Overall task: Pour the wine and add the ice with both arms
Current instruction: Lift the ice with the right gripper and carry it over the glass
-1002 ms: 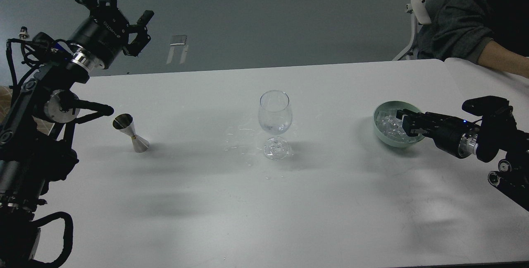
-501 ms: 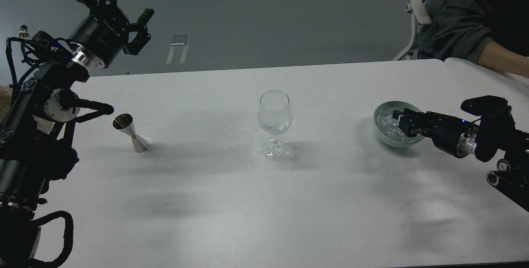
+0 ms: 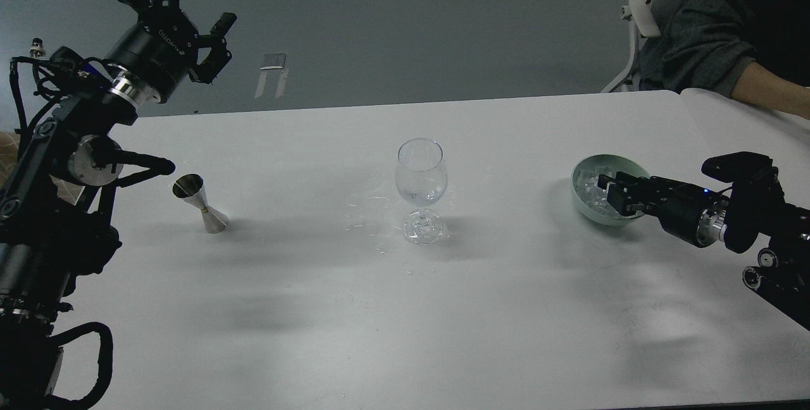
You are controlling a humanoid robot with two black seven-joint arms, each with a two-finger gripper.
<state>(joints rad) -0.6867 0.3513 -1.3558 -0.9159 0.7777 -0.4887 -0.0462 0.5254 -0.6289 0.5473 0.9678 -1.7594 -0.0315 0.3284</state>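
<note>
- Right at the near edge, bare white bench (image 3: 405, 334) is seen, marked only by soft shadows.
- Further in, at centre, a stemmed wine glass (image 3: 421, 188) is found standing upright, with a little clear wine (image 3: 420, 195) pooled in the bottom of its bowl.
- Small clear splashes (image 3: 370, 223) are scattered on the bench just left of the glass foot.
- Over on the left, a steel jigger (image 3: 200, 202) is seen standing upright, well apart from the glass.
- On the right, a pale green bowl (image 3: 585, 207) is seen, with ice (image 3: 590, 187) cubes heaped inside it.
- The right end effector (image 3: 606, 190) is reached over the bowl's near rim and dipped in among the ice; whether its fingers are clenched on a cube cannot be told, since it is dark and seen end-on.
- Far back on the left, the left end effector (image 3: 190, 8) is held high above the bench's far edge, its fingers spread wide and nothing gripped between them.
- At the far right corner, a person's grey-sleeved arm (image 3: 709, 30) is rested on the bench edge.
</note>
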